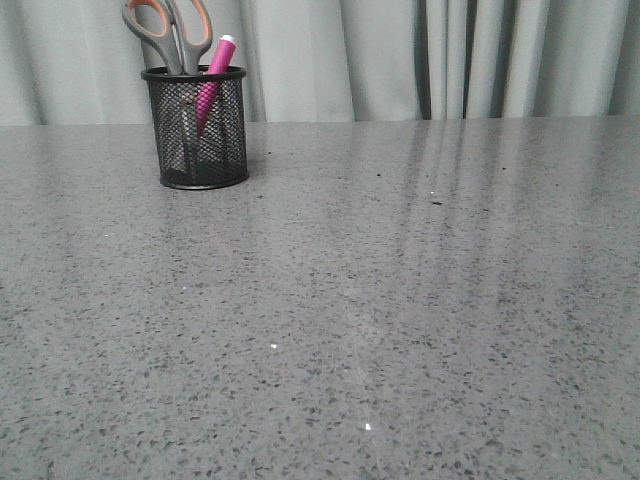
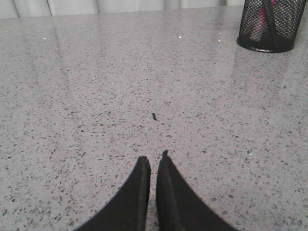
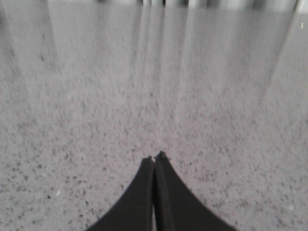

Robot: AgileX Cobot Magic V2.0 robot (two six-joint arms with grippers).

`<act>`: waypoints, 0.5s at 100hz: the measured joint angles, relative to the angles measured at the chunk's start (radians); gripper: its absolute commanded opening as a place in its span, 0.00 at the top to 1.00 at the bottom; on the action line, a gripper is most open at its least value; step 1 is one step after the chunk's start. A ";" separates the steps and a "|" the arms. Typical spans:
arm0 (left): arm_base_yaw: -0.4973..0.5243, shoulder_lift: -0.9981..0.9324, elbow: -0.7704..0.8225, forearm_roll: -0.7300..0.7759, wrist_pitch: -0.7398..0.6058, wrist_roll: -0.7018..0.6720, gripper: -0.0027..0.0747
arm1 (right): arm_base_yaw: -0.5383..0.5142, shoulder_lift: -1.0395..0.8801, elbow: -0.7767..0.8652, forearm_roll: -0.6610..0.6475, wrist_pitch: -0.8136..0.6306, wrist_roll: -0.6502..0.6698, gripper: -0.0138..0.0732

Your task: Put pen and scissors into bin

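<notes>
Standing at the far left of the grey speckled table (image 1: 400,300), just before the pale curtain (image 1: 330,60), the bin (image 1: 195,130) held both of the task's things. The scissors (image 1: 170,30) stood in it blades down, their grey, orange-lined handles rising well above the rim, and the blades showed only dimly through the black mesh. The pen (image 1: 212,80) leaned beside them inside the cup, its magenta body tilted and its white tip standing well above the rim, to the right of the scissor handles. No arm showed in the front view. In the left wrist view the left gripper (image 2: 154,156) hung low over bare tabletop, its two dark fingers drawn together with only a thin slit between them and nothing caught there; the bin appeared again in that view, well apart from the fingertips, with a streak of pink visible through its mesh. A small dark speck (image 2: 154,116) lay on the table a little ahead of the fingers. In the right wrist view, which was blurred, the right gripper (image 3: 155,156) was likewise clenched, tips meeting, grasping nothing, with only the speckled surface and streaked reflections of the curtain before it.
</notes>
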 measured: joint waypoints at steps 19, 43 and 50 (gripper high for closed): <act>0.000 0.000 0.000 0.000 0.000 0.000 0.95 | -0.004 -0.003 -0.002 0.000 0.003 0.000 0.92; 0.000 0.000 0.000 0.000 0.000 0.000 0.95 | -0.004 -0.003 -0.002 0.000 0.005 0.000 0.92; 0.000 0.000 0.000 0.000 0.000 0.000 0.95 | -0.004 -0.003 -0.002 0.000 0.005 0.000 0.92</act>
